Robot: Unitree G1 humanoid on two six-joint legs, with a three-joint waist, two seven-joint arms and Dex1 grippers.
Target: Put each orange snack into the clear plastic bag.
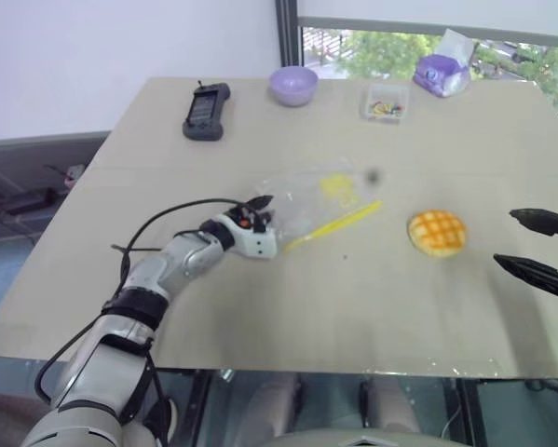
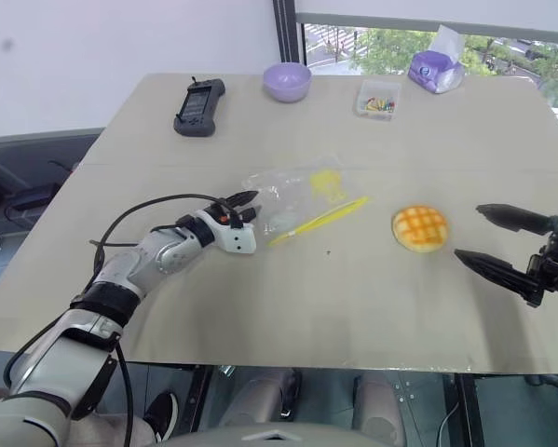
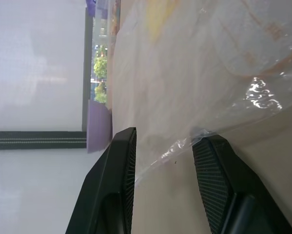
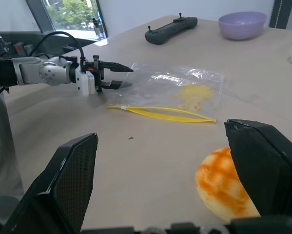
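Note:
The orange snack (image 1: 437,232), a round bun with a criss-cross top, lies on the table right of centre. The clear plastic bag (image 1: 320,205) lies flat to its left, its yellow zip strip (image 1: 334,224) facing the table's near side. My left gripper (image 1: 263,212) is at the bag's left edge, pointing level. Its jaws stand apart with the crinkled bag corner (image 3: 184,144) between the two fingers, not pinched. My right gripper (image 1: 505,238) hovers open just right of the bun, and the bun (image 4: 223,187) lies near one of its fingers.
At the table's far side sit a black controller (image 1: 207,110), a purple bowl (image 1: 292,86), a small clear box of colourful bits (image 1: 385,102) and a purple tissue pack (image 1: 440,73). The table's front edge (image 1: 288,368) runs close below my arms.

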